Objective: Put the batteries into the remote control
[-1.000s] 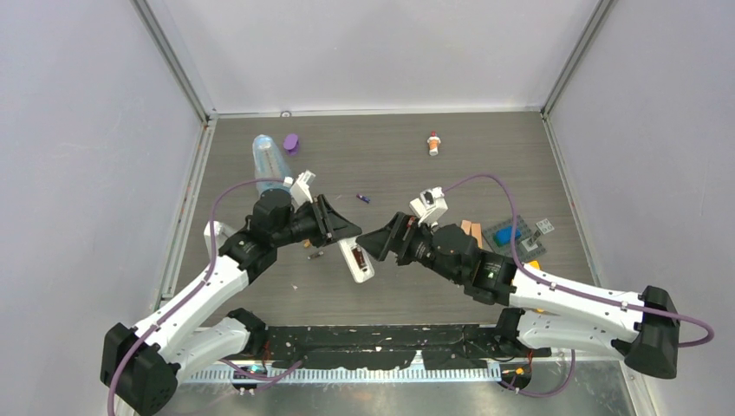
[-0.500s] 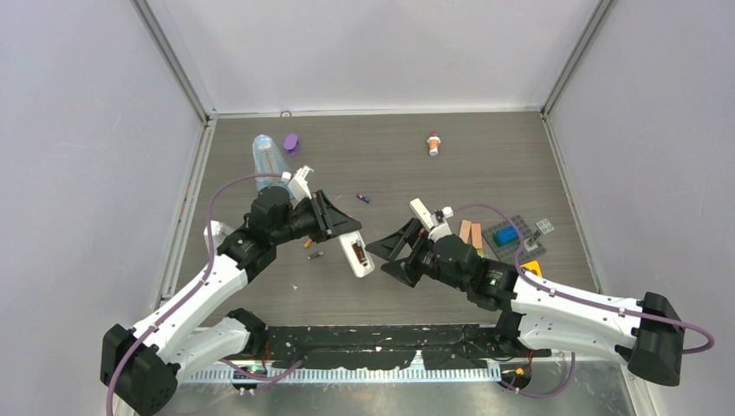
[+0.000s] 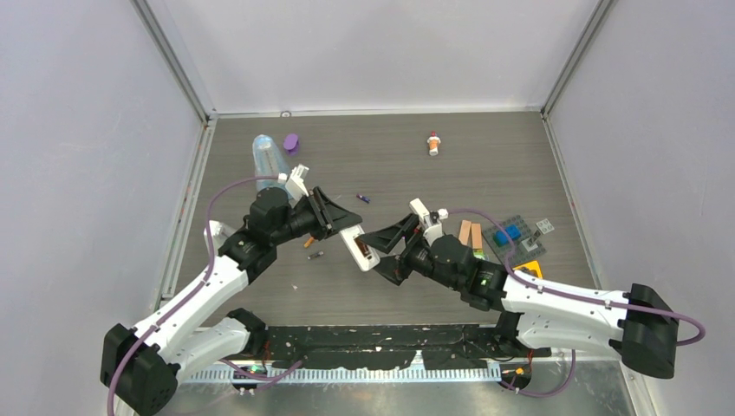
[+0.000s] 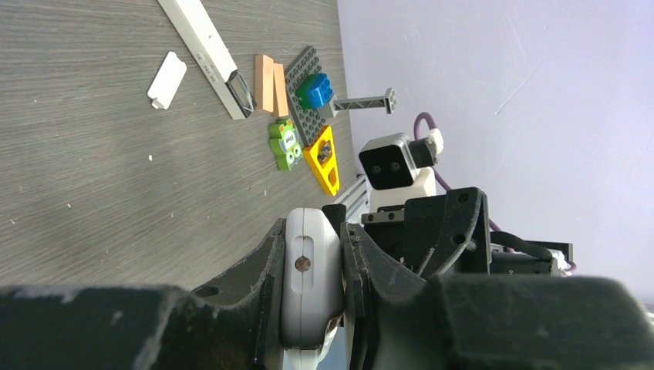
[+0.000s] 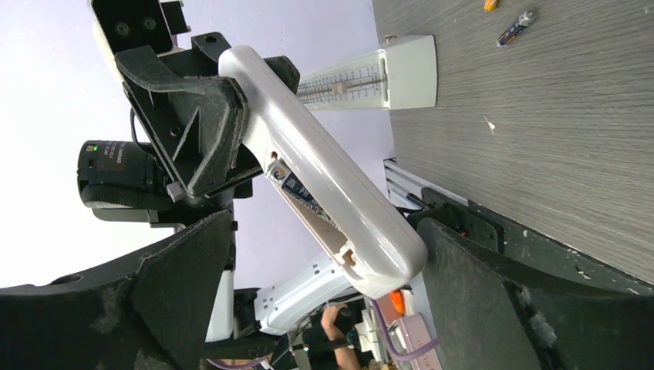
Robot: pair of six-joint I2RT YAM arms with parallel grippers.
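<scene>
While the left gripper (image 3: 347,228) pinches the flat white plastic remote control (image 3: 358,250) aloft, the empty, wide-open right gripper (image 3: 374,253) straddling its free end should close squarely.

The remote control (image 5: 332,185), centre frame, looks like smooth, glossy white plastic. The left gripper (image 4: 312,247) has rough, matt black fingers (image 5: 193,131). The table (image 3: 485,156) shows matt grey wood grain.

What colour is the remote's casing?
White. The remote control shows best in the right wrist view.
</scene>
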